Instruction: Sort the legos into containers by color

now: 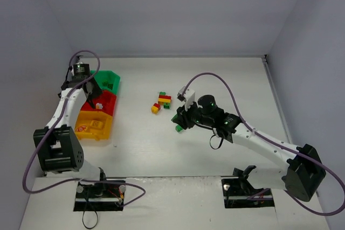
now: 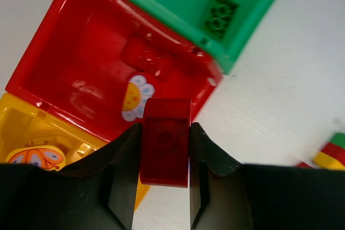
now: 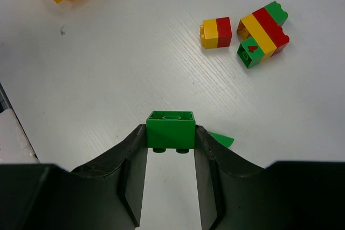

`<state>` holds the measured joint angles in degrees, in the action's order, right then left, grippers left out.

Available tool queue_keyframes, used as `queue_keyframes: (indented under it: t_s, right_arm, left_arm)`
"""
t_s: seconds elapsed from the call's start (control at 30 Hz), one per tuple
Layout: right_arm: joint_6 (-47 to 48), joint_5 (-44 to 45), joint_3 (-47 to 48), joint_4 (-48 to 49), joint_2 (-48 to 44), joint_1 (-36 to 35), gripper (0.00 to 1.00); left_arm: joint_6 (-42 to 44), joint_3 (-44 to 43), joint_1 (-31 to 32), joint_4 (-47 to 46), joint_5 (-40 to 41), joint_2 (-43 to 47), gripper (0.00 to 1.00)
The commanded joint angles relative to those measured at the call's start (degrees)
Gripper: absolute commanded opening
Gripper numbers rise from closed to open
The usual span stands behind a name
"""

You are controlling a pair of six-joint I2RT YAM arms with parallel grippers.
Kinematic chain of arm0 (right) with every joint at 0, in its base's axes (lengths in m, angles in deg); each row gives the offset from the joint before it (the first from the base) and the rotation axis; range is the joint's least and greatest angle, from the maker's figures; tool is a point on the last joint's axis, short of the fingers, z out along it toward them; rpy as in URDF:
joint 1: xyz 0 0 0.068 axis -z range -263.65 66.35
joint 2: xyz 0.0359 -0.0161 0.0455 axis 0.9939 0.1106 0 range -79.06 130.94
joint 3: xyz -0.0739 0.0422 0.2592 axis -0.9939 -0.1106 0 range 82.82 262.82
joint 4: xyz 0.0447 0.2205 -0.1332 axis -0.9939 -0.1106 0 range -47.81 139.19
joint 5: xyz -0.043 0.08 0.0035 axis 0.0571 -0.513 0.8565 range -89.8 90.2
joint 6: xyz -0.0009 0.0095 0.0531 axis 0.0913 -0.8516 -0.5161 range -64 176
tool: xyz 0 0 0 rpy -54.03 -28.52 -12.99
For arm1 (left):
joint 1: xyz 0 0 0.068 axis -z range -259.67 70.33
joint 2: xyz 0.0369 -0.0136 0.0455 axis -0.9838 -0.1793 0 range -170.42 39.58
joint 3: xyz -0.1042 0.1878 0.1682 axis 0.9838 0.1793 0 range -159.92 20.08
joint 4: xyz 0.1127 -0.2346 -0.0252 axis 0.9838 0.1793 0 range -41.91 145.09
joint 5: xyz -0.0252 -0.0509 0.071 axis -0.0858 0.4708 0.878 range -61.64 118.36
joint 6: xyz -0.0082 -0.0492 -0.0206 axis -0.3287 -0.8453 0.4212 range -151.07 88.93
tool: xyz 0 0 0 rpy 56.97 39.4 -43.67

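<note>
My left gripper (image 2: 166, 127) is shut on a red lego (image 2: 164, 141), held over the front edge of the red container (image 2: 81, 52). A red brick (image 2: 145, 57) lies inside that container. The green container (image 2: 178, 9) beside it holds a green brick (image 2: 220, 12), and the yellow container (image 2: 21, 127) sits on the other side. My right gripper (image 3: 171, 133) is shut on a green lego (image 3: 171, 129), well above the table. Beyond it lie a yellow-red pair (image 3: 215, 32) and a mixed stack (image 3: 263, 33).
The three containers (image 1: 105, 102) stand in a row at the left of the table, green farthest. The loose bricks (image 1: 163, 99) lie mid-table, just beyond my right gripper (image 1: 179, 124). A green sliver (image 3: 222, 139) shows behind my right finger. Walls close the table's far and side edges.
</note>
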<state>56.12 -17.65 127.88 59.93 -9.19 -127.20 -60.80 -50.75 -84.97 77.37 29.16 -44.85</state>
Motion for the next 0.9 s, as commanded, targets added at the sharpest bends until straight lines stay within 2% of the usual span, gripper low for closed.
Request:
queue_keyframes:
  t_s: [0.0,0.1,0.13,0.27,0.37,0.47,0.53,0.6,0.73,0.87]
  right_arm:
    - [0.32,1.41,-0.06,2.0,-3.15,0.39,0.0]
    - [0.14,1.59,-0.76,1.74,-3.86,0.57,0.0]
    - [0.06,1.76,-0.94,1.74,-4.29,0.66,0.0]
    - [0.41,1.24,-1.46,1.74,-5.0,0.75,0.0]
    - [1.81,-0.43,-1.03,2.0,-5.0,0.75,0.0]
    - [4.78,-3.06,0.29,2.09,-4.91,0.75,0.0]
    - [6.81,-4.73,1.69,2.09,-4.83,0.66,0.0]
    - [9.63,-7.19,2.92,2.0,-4.74,0.75,0.0]
    - [13.94,-11.68,6.96,1.21,-4.39,0.66,0.0]
    - [16.57,-14.31,9.78,0.25,-3.25,0.57,0.0]
  left_arm:
    - [2.14,-2.65,-0.68,0.34,8.07,-3.62,0.1]
    - [2.23,-4.48,-0.77,0.69,9.4,-6.27,0.29]
    - [2.49,-4.93,-0.94,0.87,9.05,-7.32,0.45]
    - [2.4,-6.78,-0.94,1.13,6.68,-7.43,0.73]
    - [2.49,-8.18,-0.76,3.05,4.04,-6.37,0.78]
    - [1.96,-9.33,0.54,5.61,-2.1,-3.05,0.78]
    - [2.05,-9.24,2.13,5.97,-9.47,-1.11,0.78]
    - [1.79,-8.98,4.77,6.41,-14.92,1.8,0.78]
    - [-0.58,-7.05,13.2,5.45,-32.29,4.79,0.78]
    - [-3.13,-4.68,21.02,1.14,-42.26,5.23,0.78]
